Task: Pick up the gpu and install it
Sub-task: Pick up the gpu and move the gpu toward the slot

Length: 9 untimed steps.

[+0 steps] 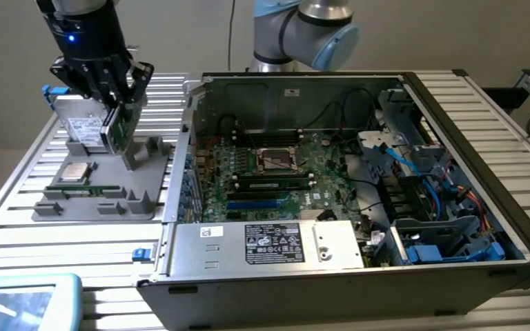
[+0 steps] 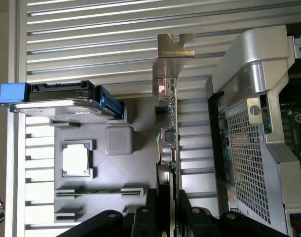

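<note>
My gripper [image 1: 118, 102] is shut on the gpu [image 1: 123, 129], a green card held on edge just above the grey parts tray [image 1: 99, 207] at the exterior view's left. In the wrist view the gpu [image 2: 170, 138] runs edge-on away from my gripper [image 2: 171, 210], and its silver end bracket [image 2: 173, 59] sticks out over the slatted table. The open computer case [image 1: 486, 172] lies to the exterior view's right, with its motherboard [image 1: 275, 172] exposed. I cannot tell whether the card's lower edge still touches the tray holder.
A silver hard drive [image 1: 83, 127] with blue side rails stands in the tray right behind the card. A processor chip [image 1: 76, 172] and a memory stick [image 1: 81, 187] lie in the tray. The case's power supply [image 1: 275, 243] and perforated wall [image 2: 246, 168] are close by.
</note>
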Tool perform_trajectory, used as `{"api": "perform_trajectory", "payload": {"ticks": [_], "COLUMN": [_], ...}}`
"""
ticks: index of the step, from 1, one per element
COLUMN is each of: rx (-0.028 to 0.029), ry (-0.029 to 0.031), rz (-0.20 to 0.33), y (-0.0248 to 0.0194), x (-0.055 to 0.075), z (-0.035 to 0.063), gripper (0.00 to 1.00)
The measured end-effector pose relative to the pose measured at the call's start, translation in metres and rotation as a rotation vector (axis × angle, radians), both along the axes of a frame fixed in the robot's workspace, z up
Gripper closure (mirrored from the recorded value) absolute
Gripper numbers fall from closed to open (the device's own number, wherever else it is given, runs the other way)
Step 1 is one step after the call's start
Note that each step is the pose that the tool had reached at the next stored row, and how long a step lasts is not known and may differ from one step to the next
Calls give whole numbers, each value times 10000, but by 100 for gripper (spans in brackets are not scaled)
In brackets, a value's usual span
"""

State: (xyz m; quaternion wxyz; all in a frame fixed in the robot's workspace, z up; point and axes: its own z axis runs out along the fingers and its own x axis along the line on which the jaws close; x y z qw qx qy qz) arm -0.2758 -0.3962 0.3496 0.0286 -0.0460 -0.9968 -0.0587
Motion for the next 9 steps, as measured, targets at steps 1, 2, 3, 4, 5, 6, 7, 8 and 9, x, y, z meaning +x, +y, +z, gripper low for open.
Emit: {"api": "perform_trajectory", "payload": {"ticks": [1,2,3,4,5,6,7,8,9], "rx": [-2,-1,-1,-1,0,-2,-1,-1,-1], "ry": [2,1,1,0,0,2,1,1,1], "rz": [0,0,0,0,0,-1,0,0,0], "y": [0,0,0,0,0,-1,-1,-1,-2], "x": [21,47,74,103,132,162,194,227,263], "z": [50,94,139,185,230,276,321,365,412], "gripper": [73,73,73,73,73,73,73,73,73]}}
